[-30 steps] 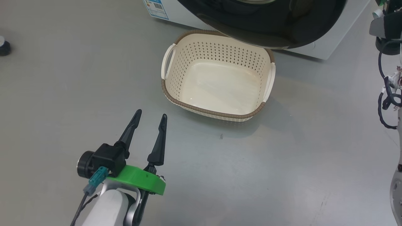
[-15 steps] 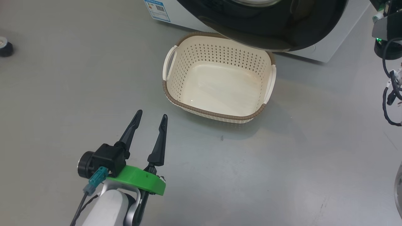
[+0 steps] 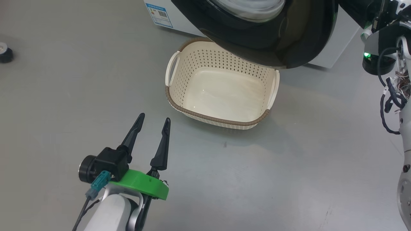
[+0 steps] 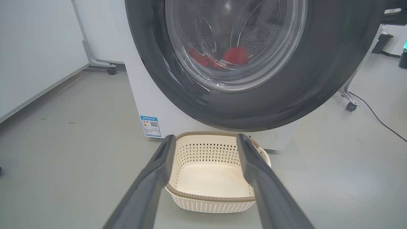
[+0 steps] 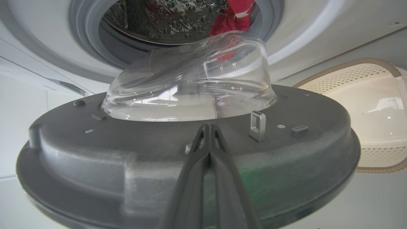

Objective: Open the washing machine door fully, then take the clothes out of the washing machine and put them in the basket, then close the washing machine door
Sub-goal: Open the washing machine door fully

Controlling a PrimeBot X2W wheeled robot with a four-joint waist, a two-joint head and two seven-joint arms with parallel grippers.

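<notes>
1. Ahead of our left gripper [image 3: 154, 116], the basket [image 3: 205, 116] sits on the floor [image 3: 64, 96], bare bottom showing, partly under the washing machine door [image 3: 298, 38].
2. Beyond our right gripper [image 5: 208, 127], the clothes [image 5: 235, 12] lie inside the washing machine [image 5: 318, 31]: the left wrist view shows them through the door, the right wrist view past its ajar edge.
3. Our left gripper gapes, holding nothing; the right is clenched at the door's inner face.

Left pincer [image 3: 154, 116]: long dark tapered fingers [image 3: 162, 147], green collar [image 3: 141, 186], teal connector [image 3: 98, 185], white forearm [image 3: 107, 214]; loose black cables [image 3: 389, 102].
</notes>
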